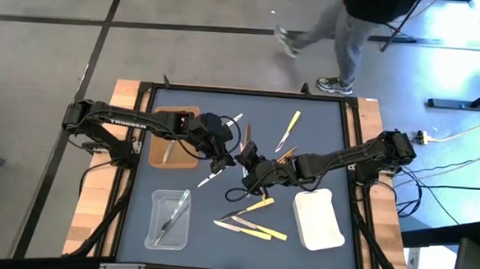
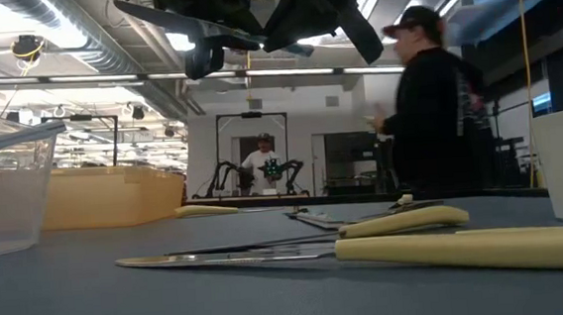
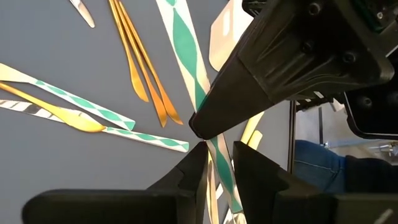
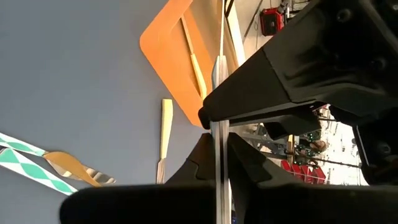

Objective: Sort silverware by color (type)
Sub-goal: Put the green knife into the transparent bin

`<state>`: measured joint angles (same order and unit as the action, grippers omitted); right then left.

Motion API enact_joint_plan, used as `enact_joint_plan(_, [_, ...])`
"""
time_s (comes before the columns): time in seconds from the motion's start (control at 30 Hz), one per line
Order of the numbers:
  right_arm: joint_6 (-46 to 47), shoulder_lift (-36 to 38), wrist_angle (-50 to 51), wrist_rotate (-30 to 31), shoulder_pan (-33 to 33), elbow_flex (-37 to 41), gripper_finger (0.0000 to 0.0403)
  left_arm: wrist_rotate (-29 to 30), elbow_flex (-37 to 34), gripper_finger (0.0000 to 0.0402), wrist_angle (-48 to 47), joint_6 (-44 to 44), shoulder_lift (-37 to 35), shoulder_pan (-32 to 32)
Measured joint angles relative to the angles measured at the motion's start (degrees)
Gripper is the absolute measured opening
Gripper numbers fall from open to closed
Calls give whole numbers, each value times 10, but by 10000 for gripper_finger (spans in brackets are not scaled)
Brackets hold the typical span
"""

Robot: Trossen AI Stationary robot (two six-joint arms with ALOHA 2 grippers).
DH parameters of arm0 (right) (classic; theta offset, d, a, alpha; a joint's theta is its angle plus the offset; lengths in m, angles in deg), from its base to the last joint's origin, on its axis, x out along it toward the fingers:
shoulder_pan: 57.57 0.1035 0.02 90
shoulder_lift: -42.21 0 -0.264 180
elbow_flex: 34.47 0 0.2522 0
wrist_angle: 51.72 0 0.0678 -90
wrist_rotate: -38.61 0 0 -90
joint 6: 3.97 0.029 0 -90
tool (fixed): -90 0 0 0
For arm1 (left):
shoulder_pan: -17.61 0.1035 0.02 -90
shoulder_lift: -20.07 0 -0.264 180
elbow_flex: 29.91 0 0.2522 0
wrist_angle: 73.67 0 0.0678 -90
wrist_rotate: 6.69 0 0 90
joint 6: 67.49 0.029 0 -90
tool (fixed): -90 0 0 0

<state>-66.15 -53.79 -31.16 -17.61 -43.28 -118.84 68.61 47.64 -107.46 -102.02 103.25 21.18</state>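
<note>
Matt grey table (image 1: 218, 240), glossy clear plastic tray (image 1: 169, 221), seemingly wooden knives (image 3: 146, 68).

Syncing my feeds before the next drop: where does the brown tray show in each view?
High view: brown tray at the table's far left, under the left arm.
Low view: tan box at the left, behind the clear tray.
Left wrist view: not in it.
Right wrist view: orange shape at top centre.
Shared landmark: the wooden utensil lying in it, also seen in the right wrist view.

White lettering "TROSSEN" along the left arm (image 1: 129, 124), no other legible text
</note>
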Motion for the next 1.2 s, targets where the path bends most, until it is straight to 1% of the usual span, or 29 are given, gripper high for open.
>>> enact_joint_plan(0.27, [0, 0, 0, 1, 0, 0, 8, 6, 0, 24, -5, -3, 0, 0])
enact_joint_plan(0.57, [2, 0, 4, -9, 0, 0, 8, 8, 0, 24, -5, -1, 0, 0])
enact_joint_plan(0.67, [2, 0, 15, -25, -1, 0, 13, 13, 0, 23, -3, 0, 1, 0])
enact_joint_plan(0.77, [4, 1, 23, -35, -1, -1, 38, 17, -1, 25, -1, 1, 2, 0])
enact_joint_plan(0.9, [4, 1, 29, -35, -1, -1, 92, 18, -1, 24, 3, 2, 2, 0])
enact_joint_plan(1.0, [5, 1, 32, -30, -1, -1, 125, 20, -1, 23, 5, 3, 2, 0])
enact_joint_plan(1.1, [34, 1, 39, -30, 0, -1, 143, 30, -1, 24, 4, 3, 2, 0])
enact_joint_plan(1.2, [65, 1, 51, -36, 7, -1, 148, 35, -1, 24, 2, 3, 2, 0])
